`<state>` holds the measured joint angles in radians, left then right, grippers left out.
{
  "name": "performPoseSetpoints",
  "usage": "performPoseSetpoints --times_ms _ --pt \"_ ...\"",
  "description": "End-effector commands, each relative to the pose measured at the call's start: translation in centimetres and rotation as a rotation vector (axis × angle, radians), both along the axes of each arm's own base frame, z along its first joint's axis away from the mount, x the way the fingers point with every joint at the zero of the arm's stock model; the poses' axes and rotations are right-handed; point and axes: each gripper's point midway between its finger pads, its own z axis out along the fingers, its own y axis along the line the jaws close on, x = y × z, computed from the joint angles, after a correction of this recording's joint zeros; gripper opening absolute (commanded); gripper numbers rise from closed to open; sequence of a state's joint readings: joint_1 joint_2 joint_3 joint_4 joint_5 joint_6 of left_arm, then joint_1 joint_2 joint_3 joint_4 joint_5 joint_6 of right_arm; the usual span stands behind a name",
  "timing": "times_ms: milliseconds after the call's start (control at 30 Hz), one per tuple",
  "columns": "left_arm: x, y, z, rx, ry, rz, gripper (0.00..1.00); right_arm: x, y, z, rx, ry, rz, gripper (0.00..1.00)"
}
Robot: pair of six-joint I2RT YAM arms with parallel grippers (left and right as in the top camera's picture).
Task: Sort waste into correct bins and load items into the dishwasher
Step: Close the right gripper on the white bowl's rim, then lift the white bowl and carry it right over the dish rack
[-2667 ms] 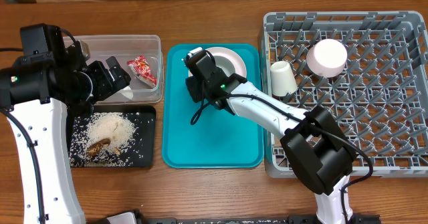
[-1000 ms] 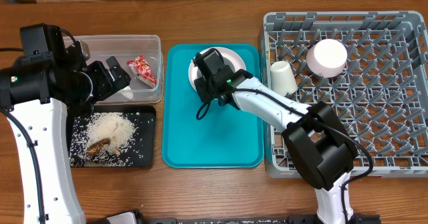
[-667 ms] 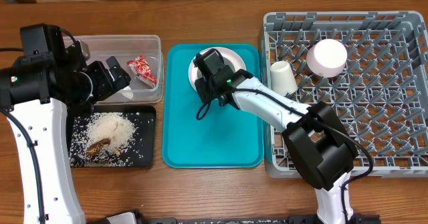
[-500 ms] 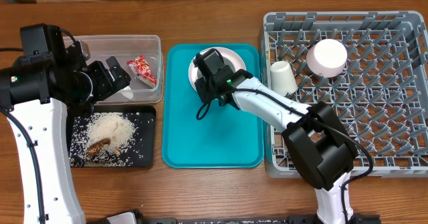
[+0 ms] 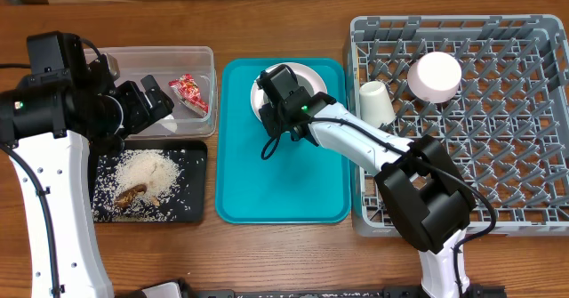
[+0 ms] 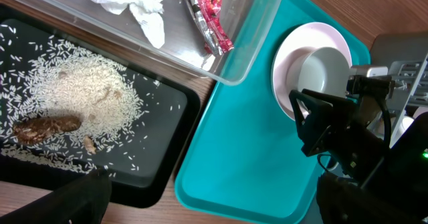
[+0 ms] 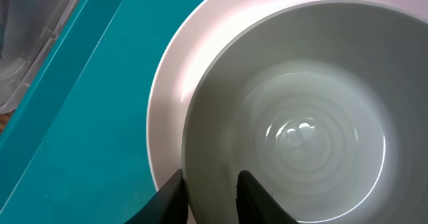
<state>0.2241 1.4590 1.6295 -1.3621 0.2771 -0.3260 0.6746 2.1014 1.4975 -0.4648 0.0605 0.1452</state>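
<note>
My right hand (image 7: 209, 196) is black against a glossy white bowl (image 7: 307, 117) and a pale pink plate (image 7: 167, 97) on the plain teal tray (image 5: 280, 182). I see a clear tub (image 5: 142, 65) holding a white napkin (image 6: 134, 0) and a red wrapper (image 5: 190, 93), and a black tray (image 5: 191, 205) speckled with white rice (image 5: 147, 172) around a brown scrap (image 5: 132, 193). The latticed rack (image 5: 498, 156) is grey, its cup (image 5: 375, 102) white, the bench (image 5: 284, 253) warm brown wood grain.
</note>
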Motion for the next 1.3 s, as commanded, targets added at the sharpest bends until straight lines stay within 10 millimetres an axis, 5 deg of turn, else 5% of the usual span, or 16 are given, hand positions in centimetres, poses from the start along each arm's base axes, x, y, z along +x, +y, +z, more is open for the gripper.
performPoseSetpoints --times_ms 0,433,700,833,1033,1267 --pt "0.1 -0.2 0.5 -0.004 -0.017 -0.003 1.00 0.3 -0.3 -0.1 -0.021 -0.015 0.007 0.27" --pt "0.1 -0.2 0.5 -0.004 -0.017 -0.003 1.00 0.1 -0.5 -0.3 -0.031 -0.003 0.007 0.12" --pt "0.1 -0.2 0.5 -0.004 -0.017 -0.003 1.00 1.4 0.5 2.5 0.011 -0.056 0.007 0.04" --pt "0.1 -0.2 0.5 -0.004 -0.017 -0.003 1.00 1.2 0.7 6.5 0.043 -0.077 0.013 0.04" --pt "0.1 -0.2 0.5 -0.004 -0.017 -0.003 1.00 -2.3 0.5 16.0 0.173 -0.085 0.082 0.04" --pt "0.1 -0.2 0.5 -0.004 -0.017 -0.003 1.00 -8.2 -4.0 24.7 0.327 -0.033 0.092 0.04"
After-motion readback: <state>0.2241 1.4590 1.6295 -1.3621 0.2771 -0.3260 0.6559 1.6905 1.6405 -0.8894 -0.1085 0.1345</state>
